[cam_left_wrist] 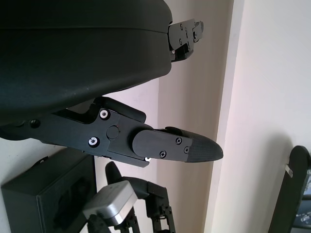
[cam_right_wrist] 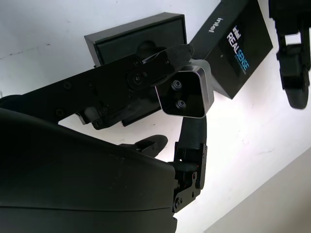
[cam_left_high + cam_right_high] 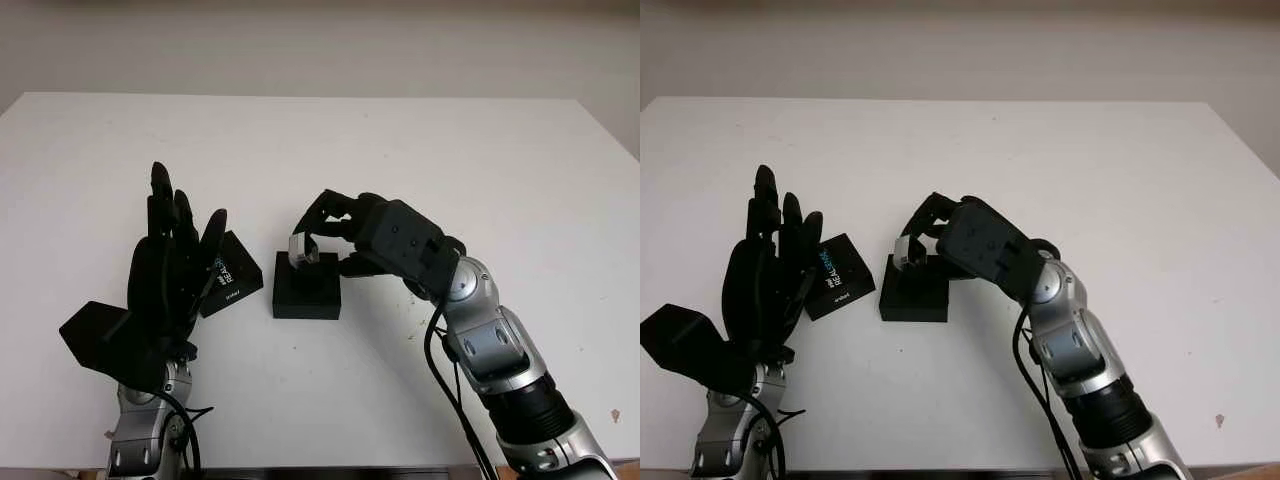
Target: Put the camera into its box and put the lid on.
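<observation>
Gripping the small silver camera (image 3: 303, 248) in its fingers, the right hand (image 3: 375, 240) holds it just above the open black box (image 3: 307, 287) at bench (image 3: 420, 150) centre. The lid (image 3: 230, 273) lies at 9 o'clock, beside the open, empty left hand (image 3: 165, 270).

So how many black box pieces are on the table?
2: the open box mid-table, under the right hand holding the camera; the lid beside it, by the open left hand.
</observation>
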`<state>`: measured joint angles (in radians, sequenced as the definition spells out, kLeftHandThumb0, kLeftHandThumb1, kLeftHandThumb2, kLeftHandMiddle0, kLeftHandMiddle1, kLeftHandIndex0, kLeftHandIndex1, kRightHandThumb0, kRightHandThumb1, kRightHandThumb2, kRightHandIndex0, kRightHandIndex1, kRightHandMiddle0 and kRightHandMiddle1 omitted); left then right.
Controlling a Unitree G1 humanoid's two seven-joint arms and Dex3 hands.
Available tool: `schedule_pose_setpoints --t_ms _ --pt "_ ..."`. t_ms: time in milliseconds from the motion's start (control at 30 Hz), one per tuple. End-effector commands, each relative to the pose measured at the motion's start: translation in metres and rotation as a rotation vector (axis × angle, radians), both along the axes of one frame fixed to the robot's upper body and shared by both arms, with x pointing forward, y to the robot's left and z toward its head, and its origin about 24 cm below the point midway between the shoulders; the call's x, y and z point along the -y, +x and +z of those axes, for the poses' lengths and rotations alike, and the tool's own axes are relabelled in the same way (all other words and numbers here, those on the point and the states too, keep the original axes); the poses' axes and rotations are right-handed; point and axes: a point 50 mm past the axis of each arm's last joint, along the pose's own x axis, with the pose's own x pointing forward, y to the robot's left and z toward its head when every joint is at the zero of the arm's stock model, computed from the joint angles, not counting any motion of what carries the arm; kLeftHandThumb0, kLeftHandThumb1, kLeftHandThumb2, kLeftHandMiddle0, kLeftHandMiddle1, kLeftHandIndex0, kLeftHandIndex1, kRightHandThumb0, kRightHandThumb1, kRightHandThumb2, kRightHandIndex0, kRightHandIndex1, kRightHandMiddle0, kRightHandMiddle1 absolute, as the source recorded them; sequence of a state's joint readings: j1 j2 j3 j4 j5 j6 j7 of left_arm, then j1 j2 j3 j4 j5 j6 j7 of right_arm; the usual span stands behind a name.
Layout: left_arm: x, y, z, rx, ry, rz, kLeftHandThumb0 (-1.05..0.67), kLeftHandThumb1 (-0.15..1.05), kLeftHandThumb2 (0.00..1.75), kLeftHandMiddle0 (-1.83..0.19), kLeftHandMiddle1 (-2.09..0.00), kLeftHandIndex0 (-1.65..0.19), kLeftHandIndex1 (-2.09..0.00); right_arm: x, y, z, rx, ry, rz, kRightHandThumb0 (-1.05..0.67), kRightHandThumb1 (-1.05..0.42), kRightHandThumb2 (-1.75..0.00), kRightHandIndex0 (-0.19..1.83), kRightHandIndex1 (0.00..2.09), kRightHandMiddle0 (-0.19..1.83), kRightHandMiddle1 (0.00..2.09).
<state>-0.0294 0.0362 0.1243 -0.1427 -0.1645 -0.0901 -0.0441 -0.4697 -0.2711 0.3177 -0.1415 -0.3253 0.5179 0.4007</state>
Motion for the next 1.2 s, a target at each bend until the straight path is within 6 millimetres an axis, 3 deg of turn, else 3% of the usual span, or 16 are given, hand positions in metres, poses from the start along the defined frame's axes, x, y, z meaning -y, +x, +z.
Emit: schedule_pose_setpoints --t_ms 0,1167 --pt "-0.001 0.001 0.007 0.03 0.017 -0.006 -0.63 1.05 0.22 0.13 -0.06 0.17 -0.04 0.0 -0.002 0.002 0.02 -0.021 0.012 -0.37 -1.05 -0.07 0.39 0.2 0.32 1.92" --pt "-0.002 -0.001 0.012 0.04 -0.006 -0.015 -0.64 1.05 0.17 0.12 -0.05 0.16 -0.05 0.013 -0.002 -0.012 0.055 -0.205 0.0 -0.35 -1.04 -0.05 0.38 0.24 0.32 1.98"
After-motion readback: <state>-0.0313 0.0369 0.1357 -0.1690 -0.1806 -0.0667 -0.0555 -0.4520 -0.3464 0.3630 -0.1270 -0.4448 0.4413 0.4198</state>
